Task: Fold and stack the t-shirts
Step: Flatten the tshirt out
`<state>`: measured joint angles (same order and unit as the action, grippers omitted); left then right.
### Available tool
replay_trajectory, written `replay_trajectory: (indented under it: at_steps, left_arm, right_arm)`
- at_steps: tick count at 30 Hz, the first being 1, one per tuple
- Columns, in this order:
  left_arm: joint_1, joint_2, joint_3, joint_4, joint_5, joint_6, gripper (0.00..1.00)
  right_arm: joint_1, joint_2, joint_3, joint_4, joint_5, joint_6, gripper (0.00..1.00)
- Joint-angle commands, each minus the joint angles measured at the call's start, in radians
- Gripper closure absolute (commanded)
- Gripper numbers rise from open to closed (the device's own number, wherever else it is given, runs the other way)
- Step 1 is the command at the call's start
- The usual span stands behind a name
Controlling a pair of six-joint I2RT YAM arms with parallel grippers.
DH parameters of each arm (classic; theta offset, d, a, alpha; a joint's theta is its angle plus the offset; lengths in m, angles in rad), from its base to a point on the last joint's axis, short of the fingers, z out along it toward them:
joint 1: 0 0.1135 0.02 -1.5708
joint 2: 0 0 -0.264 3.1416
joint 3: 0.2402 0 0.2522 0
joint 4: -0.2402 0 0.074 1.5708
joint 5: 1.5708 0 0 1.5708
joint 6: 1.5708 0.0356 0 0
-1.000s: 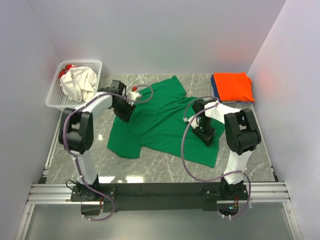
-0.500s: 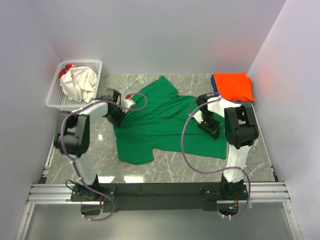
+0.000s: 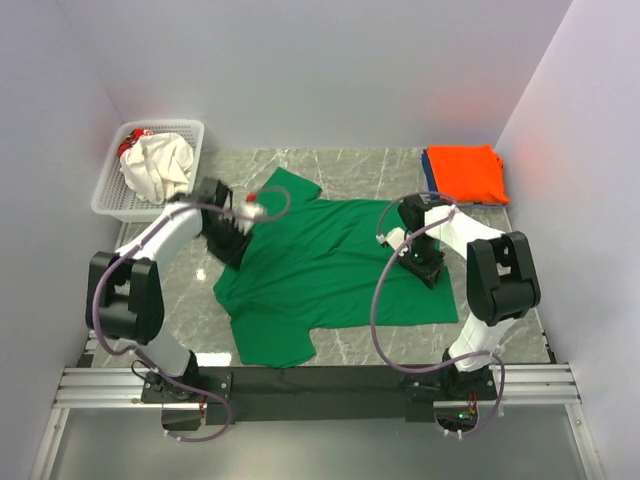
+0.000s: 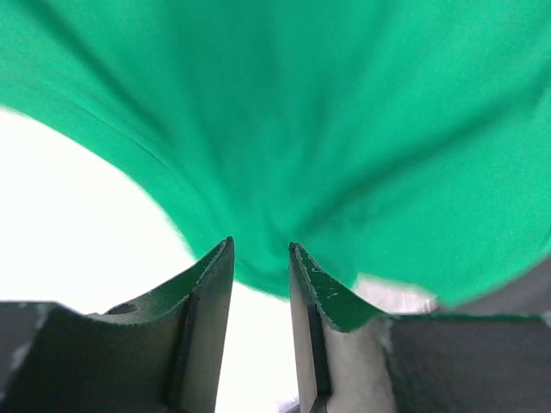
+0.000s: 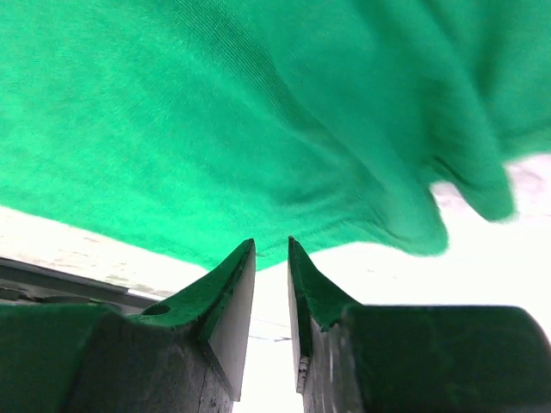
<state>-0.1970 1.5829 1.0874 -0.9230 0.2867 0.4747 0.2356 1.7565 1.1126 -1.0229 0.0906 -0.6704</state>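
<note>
A dark green t-shirt (image 3: 330, 260) lies spread in the middle of the marble table. My left gripper (image 3: 232, 240) sits at its left edge. In the left wrist view the gripper (image 4: 261, 245) has its jaws close together, with green cloth (image 4: 344, 129) pulled into folds at the tips. My right gripper (image 3: 428, 265) sits at the shirt's right edge. In the right wrist view the gripper (image 5: 270, 243) is nearly closed on the cloth edge (image 5: 258, 129). A folded bright orange t-shirt (image 3: 465, 172) lies at the back right on a blue one (image 3: 428, 172). A cream-white shirt (image 3: 158, 165) is crumpled in the basket.
A white plastic lattice basket (image 3: 112, 195) stands at the back left against the wall. White walls close in the table on the left, back and right. The metal rail with both arm bases (image 3: 320, 385) runs along the near edge.
Both grippers have dragged the green shirt, which has turned and spread wider and flatter. The left gripper moved toward the front left and the right gripper shifted right.
</note>
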Motion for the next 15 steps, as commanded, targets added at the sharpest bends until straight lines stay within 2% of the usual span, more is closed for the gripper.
replay_trajectory:
  at_steps: [1, 4, 10, 15]
  left_arm:
    - [0.001, 0.081, 0.214, 0.084, 0.075, -0.070, 0.62]
    - [0.001, 0.210, 0.345, 0.166, 0.049, -0.111, 0.62]
    - [-0.001, 0.415, 0.509, 0.231, 0.026, -0.171, 0.63]
    - [-0.001, 0.463, 0.470, 0.285, -0.006, -0.180, 0.64]
  right_arm:
    - [-0.005, -0.072, 0.059, -0.006, -0.055, 0.025, 0.71]
    - [-0.007, -0.069, 0.061, -0.025, -0.080, 0.041, 0.71]
    - [-0.009, -0.040, -0.017, 0.000, -0.069, 0.049, 0.72]
    - [-0.005, -0.015, -0.059, 0.009, -0.071, 0.057, 0.73]
